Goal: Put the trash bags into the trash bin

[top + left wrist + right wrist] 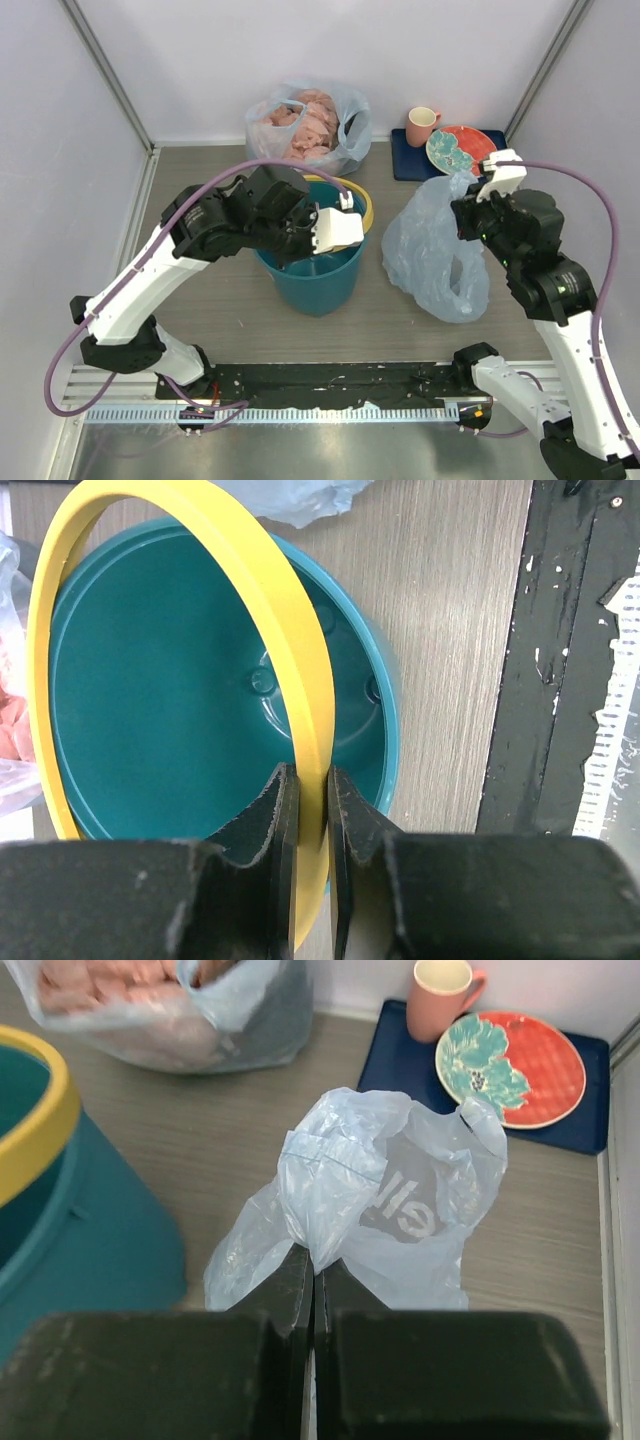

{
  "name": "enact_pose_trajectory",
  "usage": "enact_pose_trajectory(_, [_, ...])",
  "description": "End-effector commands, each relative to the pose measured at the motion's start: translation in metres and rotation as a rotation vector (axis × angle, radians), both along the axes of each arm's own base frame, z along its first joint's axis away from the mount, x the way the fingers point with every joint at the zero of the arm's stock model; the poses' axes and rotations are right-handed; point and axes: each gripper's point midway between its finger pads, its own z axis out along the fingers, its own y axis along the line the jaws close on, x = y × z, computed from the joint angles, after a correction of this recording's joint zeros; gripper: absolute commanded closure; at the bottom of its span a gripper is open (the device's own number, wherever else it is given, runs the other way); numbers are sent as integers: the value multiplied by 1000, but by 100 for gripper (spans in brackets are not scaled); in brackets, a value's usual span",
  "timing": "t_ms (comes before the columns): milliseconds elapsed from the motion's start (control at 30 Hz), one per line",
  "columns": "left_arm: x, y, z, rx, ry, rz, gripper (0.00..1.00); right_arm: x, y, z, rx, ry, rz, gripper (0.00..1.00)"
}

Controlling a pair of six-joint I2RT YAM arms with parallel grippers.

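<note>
The teal trash bin point(318, 280) stands mid-table. Its yellow rim ring point(364, 212) is tilted up off the bin. My left gripper point(344, 206) is shut on that ring point(290, 660); in the left wrist view the gripper point(312, 800) pinches the ring above the bin's empty inside point(150, 700). The light-blue trash bag point(435, 255) hangs crumpled right of the bin. My right gripper point(466, 218) is shut on its upper edge. In the right wrist view the gripper point(315, 1270) holds a bunched fold of the bag point(400, 1190), with the bin point(90, 1240) at the left.
A clear bag with pink lumps point(305, 125) stands behind the bin. A pink mug point(422, 125) and a red and teal plate point(460, 150) sit on a blue mat point(408, 162) at the back right. A black strip point(330, 385) runs along the near edge.
</note>
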Motion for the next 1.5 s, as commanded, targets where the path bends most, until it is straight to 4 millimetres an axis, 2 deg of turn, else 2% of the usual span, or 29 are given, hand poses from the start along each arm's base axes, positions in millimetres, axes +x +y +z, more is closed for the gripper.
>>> enact_pose_trajectory(0, [10,-4,25,-101,-93,21,100,12,-2,-24,-94,53,10,96])
enact_pose_trajectory(67, [9,-4,19,-89,-81,19,100,13,-2,-32,-110,92,10,79])
enact_pose_trajectory(100, [8,-3,16,-85,-77,21,100,10,-4,-38,-118,126,5,60])
enact_pose_trajectory(133, [8,-3,16,-88,-75,21,100,9,-6,-38,-120,138,-6,53])
enact_pose_trajectory(167, [8,-3,15,-89,-76,21,100,8,-6,-29,-110,129,-12,46])
enact_pose_trajectory(200, [8,-3,15,-90,-74,24,100,4,-8,-28,-112,144,-14,36])
enact_pose_trajectory(233, [7,-4,15,-93,-75,22,100,2,-11,-24,-114,144,-26,31])
enact_pose_trajectory(333, [7,-5,14,-95,-65,20,100,-8,-15,-8,-97,154,-47,26])
enact_pose_trajectory(467, [6,-8,11,-97,-53,20,100,-24,-14,9,-42,127,-36,24])
enact_pose_trajectory(600, [7,-8,9,-97,-53,26,100,-26,-17,20,-16,126,-67,24])
enact_pose_trajectory(633, [7,-8,10,-100,-53,27,100,-27,-14,29,5,107,-54,23])
enact_pose_trajectory(733, [8,-8,10,-106,-54,40,100,-42,23,45,151,98,128,27])
enact_pose_trajectory(800, [7,-8,11,-119,-44,49,100,-52,53,47,242,122,280,34])
enact_pose_trajectory(900, [6,-8,12,-133,-38,56,100,-53,78,27,353,215,360,41])
enact_pose_trajectory(1033, [6,-8,15,-145,-43,57,100,-44,96,-4,441,313,394,45])
enact_pose_trajectory(1067, [6,-8,16,-148,-43,59,100,-41,101,4,488,290,405,45])
enact_pose_trajectory(1133, [5,-7,17,-152,-45,57,100,-40,108,-1,540,307,427,45])
enact_pose_trajectory(1167, [5,-8,16,-152,-42,56,100,-35,112,7,571,273,444,45])
enact_pose_trajectory(1233, [5,-8,16,-154,-38,57,100,-35,118,11,636,283,453,45])
enact_pose_trajectory(1333, [4,-10,16,-158,-36,53,100,-28,125,4,698,313,456,45])
enact_pose_trajectory(1467, [4,-12,18,-167,-34,51,100,-16,131,-15,712,365,439,49])
